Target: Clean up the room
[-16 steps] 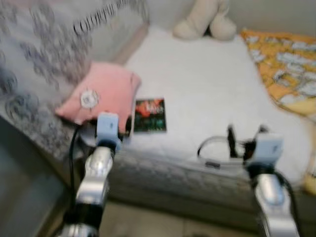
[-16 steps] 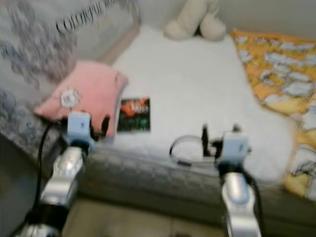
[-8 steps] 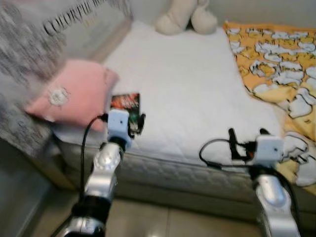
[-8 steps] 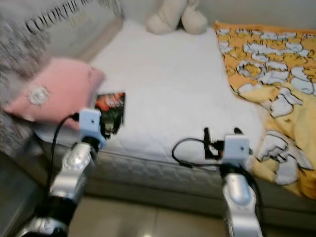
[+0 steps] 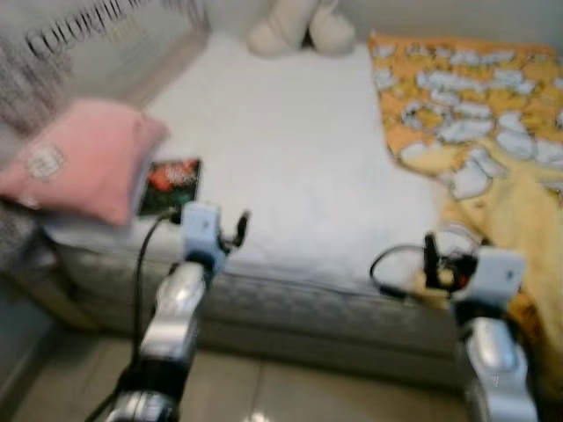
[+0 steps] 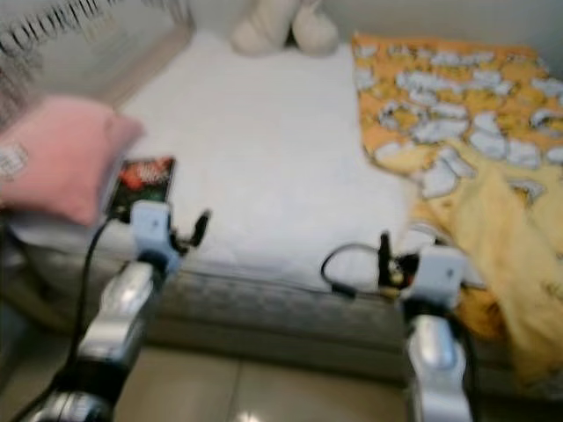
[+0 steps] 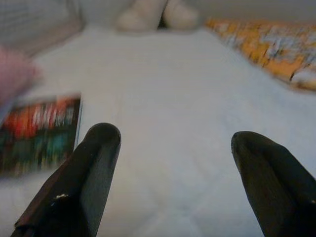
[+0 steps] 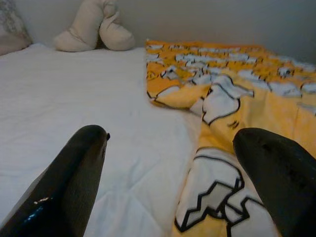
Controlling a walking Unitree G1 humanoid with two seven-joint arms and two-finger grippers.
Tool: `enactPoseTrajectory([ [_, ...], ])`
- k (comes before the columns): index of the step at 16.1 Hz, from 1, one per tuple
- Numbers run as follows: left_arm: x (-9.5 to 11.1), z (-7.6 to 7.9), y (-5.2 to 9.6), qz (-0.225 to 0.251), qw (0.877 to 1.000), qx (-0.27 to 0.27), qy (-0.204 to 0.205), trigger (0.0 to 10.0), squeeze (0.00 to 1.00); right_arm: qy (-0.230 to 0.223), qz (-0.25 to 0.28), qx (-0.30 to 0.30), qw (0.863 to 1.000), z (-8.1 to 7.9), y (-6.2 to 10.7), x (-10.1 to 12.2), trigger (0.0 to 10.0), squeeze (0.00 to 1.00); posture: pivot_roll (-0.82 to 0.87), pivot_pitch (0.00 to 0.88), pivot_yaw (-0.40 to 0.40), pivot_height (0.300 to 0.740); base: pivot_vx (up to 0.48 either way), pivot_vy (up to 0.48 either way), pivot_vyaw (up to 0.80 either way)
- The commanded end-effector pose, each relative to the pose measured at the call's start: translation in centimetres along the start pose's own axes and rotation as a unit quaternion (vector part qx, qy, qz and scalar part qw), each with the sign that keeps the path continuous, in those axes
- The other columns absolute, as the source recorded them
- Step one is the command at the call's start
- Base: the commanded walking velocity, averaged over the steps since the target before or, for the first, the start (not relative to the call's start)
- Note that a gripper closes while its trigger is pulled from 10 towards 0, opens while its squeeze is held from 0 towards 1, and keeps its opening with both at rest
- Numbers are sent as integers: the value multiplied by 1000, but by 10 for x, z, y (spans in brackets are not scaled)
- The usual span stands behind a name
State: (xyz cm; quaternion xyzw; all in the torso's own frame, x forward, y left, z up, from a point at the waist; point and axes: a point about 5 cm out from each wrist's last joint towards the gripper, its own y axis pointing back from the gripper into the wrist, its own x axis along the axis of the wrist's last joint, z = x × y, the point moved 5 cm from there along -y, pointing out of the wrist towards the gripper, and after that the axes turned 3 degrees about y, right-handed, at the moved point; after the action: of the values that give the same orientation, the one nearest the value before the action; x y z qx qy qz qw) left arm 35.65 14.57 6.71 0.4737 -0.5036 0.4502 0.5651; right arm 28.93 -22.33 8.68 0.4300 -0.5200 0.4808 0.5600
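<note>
A bed (image 5: 290, 167) with a white quilted mattress took up most of the head views, which were somewhat blurred. At the left edge of the frame a pink pillow (image 5: 79, 163) lay on the mattress, and just to its right, touching or slightly tucked under it, lay a book (image 5: 170, 185) with a dark red and green cover, near the front edge of the bed. At the upper centre of the frame a cream plush toy (image 5: 299, 31) sat against the wall. A yellow and orange blanket (image 5: 475, 123) with a white pattern covered the right side of the bed, crumpled and spilling toward the lower right of the frame. A grey patterned fabric with dark lettering (image 5: 75, 40) stood in the upper left. Pale floor tiles (image 5: 290, 391) showed along the bottom.

The left pincer (image 5: 230, 230) hung over the front edge of the mattress, right of the book and apart from it, its fingers spread wide with nothing between them. In the left wrist view the book (image 7: 39, 131) lay beyond one finger (image 7: 79, 182).

The right pincer (image 5: 447, 255) hung at the front edge near the blanket, also spread wide and empty; the right wrist view showed the blanket (image 8: 232, 128) just ahead of its fingers (image 8: 69, 187).
</note>
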Motion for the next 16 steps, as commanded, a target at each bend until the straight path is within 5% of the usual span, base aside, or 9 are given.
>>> enactPoseTrajectory([
  [1, 7, 0, -3, 8, 1000, -2, 0, 10000, 0, -16, -6, 2, 1000, -4, 0, -1, 10000, 0, -146, 0, 59, 740, 0, -424, 0],
  [7, 10, 8, -7, 10, 1000, -23, -9, 10000, 0, -14, 1, 19, 1000, -13, -2, 2, 10000, 0, -131, 0, 57, 740, 81, -418, 0],
  [9, 7, 15, -10, -1, 998, -44, -39, 10000, 0, -7, 0, 29, 1000, -20, -11, 3, 10000, 0, -128, 0, 68, 740, 0, 0, -628],
  [16, 13, 23, -20, 0, 997, -71, -19, 10000, 0, -6, 8, 25, 1000, -19, -11, 3, 10000, 0, -132, 0, 85, 740, 0, 0, -569],
])
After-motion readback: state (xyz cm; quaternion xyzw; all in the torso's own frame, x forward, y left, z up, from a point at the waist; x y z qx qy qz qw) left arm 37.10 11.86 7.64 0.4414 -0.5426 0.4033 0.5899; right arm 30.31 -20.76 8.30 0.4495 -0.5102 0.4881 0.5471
